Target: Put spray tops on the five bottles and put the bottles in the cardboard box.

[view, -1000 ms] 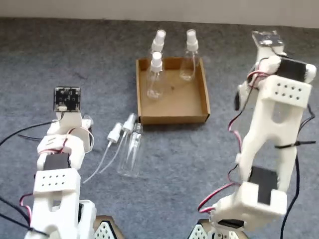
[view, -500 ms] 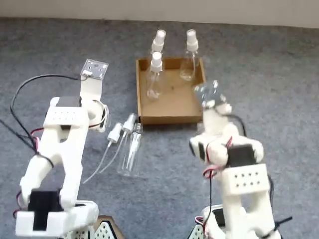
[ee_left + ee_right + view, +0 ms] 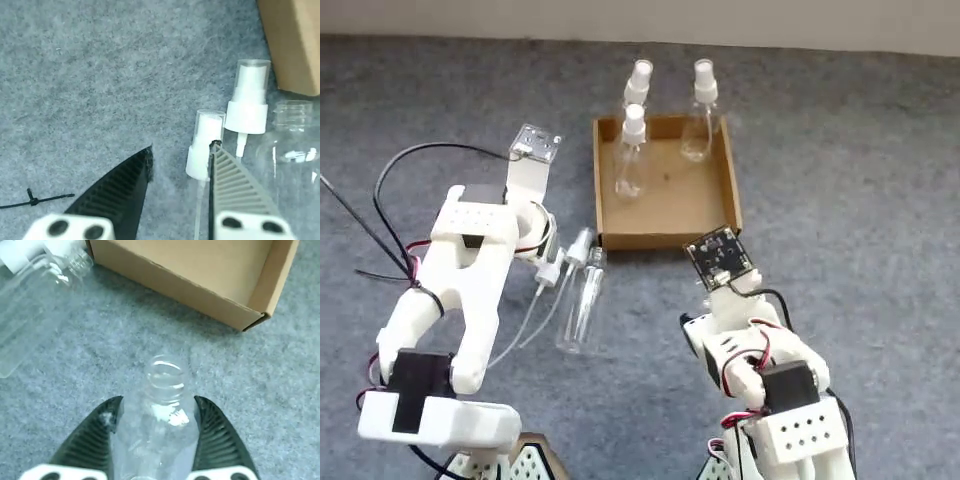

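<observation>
A cardboard box (image 3: 670,205) is seen at 12 o'clock on the grey worktop (image 3: 840,200). One capped bottle (image 3: 630,165) is stood up inside the box at its 10 o'clock side. Another capped bottle (image 3: 697,135) is stood in the 1 o'clock corner. A third capped bottle (image 3: 640,80) is seen at 11 o'clock by the back wall, and it cannot be told if it is in the box or behind it. At 7 o'clock from the box, a lying bottle (image 3: 580,305) with no top is found flat on the worktop. Its open neck is turned to 12 o'clock, near the box's front wall. Two loose tops are laid just beside that neck, at its 9 o'clock side: a near spray top (image 3: 549,268) and a far spray top (image 3: 578,247), each with a thin tube. The left tool (image 3: 181,150) is spread wide and nothing is gripped by it. The near spray top is found between its fingers, right against one fingertip (image 3: 220,160). At 5 o'clock from the box, the right tool (image 3: 157,400) is closed on an open bottle (image 3: 162,385). This bottle is held by its sides, with its bare neck pointed at the box.
</observation>
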Motion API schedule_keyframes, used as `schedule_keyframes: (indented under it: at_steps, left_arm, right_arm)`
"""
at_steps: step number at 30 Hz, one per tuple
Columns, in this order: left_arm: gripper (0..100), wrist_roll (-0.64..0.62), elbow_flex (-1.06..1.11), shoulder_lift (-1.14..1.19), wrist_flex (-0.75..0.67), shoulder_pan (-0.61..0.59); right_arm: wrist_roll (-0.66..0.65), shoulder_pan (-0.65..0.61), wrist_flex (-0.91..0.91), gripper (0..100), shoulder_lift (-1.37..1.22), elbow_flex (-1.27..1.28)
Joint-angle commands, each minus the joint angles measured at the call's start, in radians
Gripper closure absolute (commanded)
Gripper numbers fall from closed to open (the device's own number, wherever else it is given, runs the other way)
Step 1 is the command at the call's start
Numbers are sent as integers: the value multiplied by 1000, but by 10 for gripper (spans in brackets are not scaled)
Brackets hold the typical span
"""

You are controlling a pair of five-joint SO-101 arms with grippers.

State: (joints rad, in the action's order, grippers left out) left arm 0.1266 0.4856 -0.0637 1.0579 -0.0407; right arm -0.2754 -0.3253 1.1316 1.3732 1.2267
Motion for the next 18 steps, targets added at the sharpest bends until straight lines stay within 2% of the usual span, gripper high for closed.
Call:
schedule_keyframes:
  at_steps: [1, 7, 11, 18]
  left_arm:
    - [822, 23, -25, -4, 3, 27]
    - [822, 23, -21, -1, 2, 74]
    - [822, 23, 4, 2, -49, 68]
    - [825, 58, 12, 122, -83, 65]
  right_arm:
    - [8, -5, -16, 994, 77, 10]
    - [5, -2, -16, 994, 177, 71]
    - [3, -2, -15, 995, 188, 77]
    - [5, -2, 5, 995, 194, 77]
